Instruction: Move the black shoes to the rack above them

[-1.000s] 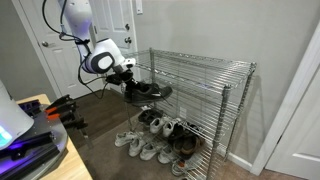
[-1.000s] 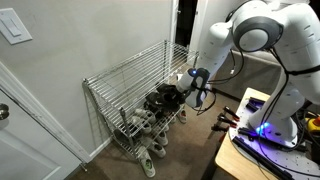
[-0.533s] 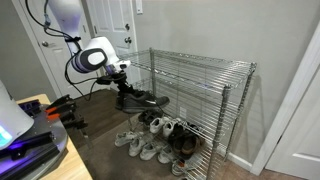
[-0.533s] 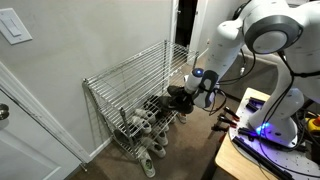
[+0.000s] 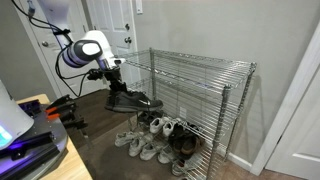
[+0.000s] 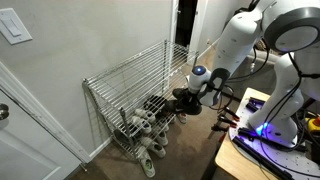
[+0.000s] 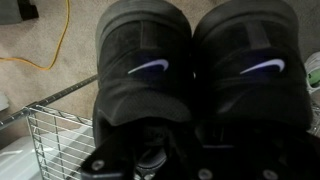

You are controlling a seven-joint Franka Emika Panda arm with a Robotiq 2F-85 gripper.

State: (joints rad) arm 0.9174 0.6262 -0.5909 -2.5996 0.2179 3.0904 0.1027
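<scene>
The black shoes (image 5: pixel 133 100) hang as a pair from my gripper (image 5: pixel 113 82), held in the air outside the chrome shelving unit, level with its middle tier. They also show in an exterior view (image 6: pixel 188 99) below the gripper (image 6: pixel 200 83). In the wrist view the two black shoes (image 7: pixel 145 70) fill the picture side by side, each with a small light logo; my fingers show at the bottom edge. The rack (image 5: pixel 200 58), the top wire tier, is bare and lies above and beyond the shoes; it also shows in an exterior view (image 6: pixel 135 68).
White and grey sneakers (image 5: pixel 145 142) lie on the floor and lowest tier, with darker shoes (image 5: pixel 182 145) among them. A desk with gear (image 5: pixel 35 135) stands close by. White doors (image 5: pixel 115 30) are behind the arm. A yellow cable (image 7: pixel 55 55) crosses the carpet.
The arm has pulled back out of the shelf, carrying the black shoes away from the unit's middle tier into open air beside it.
</scene>
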